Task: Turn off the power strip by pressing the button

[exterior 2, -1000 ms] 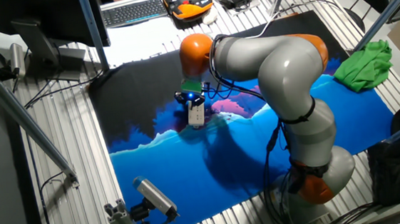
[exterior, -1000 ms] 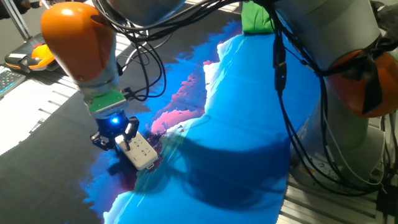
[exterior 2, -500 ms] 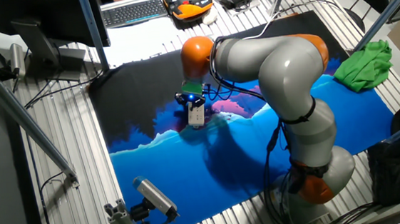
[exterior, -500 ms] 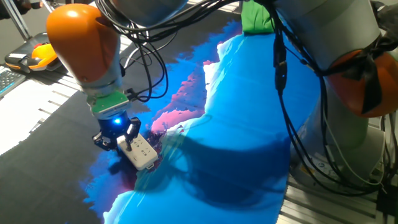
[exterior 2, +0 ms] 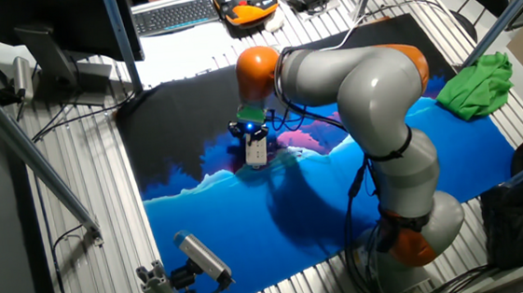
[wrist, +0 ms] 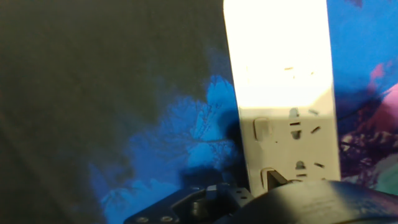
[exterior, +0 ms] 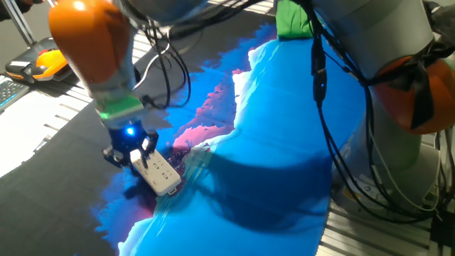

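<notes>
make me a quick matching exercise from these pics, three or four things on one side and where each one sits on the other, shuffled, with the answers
Things:
1. power strip
2. green cloth
3. keyboard
4. orange-and-black device

Places:
A. beside the keyboard, at the far edge in the other fixed view
B. on the blue and black mat, directly under the gripper
C. on the light surface beyond the black part of the mat
D. bunched at a corner of the mat, away from the gripper

Pairs: 1-B, 2-D, 3-C, 4-A
</notes>
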Robot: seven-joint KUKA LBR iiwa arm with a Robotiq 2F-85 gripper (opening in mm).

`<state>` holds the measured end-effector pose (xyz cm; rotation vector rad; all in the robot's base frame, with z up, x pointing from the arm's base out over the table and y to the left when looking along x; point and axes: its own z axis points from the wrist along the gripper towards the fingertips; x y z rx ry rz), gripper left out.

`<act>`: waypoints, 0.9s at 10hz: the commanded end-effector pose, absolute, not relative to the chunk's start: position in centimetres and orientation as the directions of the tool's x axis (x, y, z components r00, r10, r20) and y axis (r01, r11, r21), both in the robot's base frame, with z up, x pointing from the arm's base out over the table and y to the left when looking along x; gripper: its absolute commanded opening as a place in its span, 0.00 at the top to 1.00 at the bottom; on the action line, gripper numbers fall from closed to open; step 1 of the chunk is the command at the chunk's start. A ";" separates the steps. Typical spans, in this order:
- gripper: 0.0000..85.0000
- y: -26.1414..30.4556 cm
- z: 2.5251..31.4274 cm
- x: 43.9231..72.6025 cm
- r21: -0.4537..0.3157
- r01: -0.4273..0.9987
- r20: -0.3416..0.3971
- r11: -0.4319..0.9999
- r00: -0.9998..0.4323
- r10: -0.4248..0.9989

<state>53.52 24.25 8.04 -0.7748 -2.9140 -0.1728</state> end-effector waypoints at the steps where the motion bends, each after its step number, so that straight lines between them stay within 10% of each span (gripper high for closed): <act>1: 0.60 24.1 11.1 53.8 0.087 0.493 0.161 0.865 -0.864 0.477; 2: 0.60 23.8 12.7 53.9 0.087 0.461 0.180 0.883 -0.879 0.442; 3: 1.00 23.3 14.1 53.8 0.082 0.413 0.186 0.907 -0.900 0.393; 9: 1.00 21.6 17.0 50.4 0.061 0.211 0.179 0.976 -0.964 0.197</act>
